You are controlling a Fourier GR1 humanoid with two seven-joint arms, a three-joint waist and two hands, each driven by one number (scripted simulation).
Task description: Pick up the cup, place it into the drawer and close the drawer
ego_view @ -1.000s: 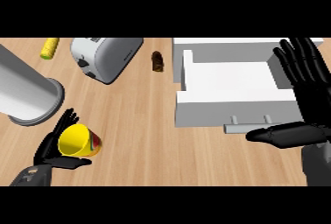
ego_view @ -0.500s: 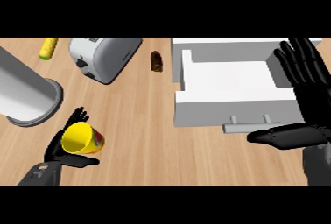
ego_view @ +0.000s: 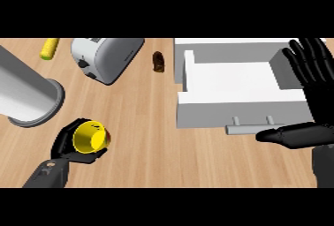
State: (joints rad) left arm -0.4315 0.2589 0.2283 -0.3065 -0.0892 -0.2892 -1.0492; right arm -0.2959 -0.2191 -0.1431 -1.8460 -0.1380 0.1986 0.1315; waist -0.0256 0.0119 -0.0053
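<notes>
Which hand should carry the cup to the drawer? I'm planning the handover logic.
Left. The left hand already curls round the yellow cup. The right hand rests open beside the open drawer, holding nothing.

Left hand (ego_view: pixel 68 150): black, matte, jointed fingers with rounded tips. Left forearm (ego_view: pixel 47 175): dark grey, tapering to the wrist, small pale marks on the upper face near the wrist. Right hand (ego_view: pixel 314 75): black, long segmented fingers, broad palm, thick blunt thumb. Right forearm (ego_view: pixel 323 167): dark grey, smooth casing, mostly cut by the view's edge.
</notes>
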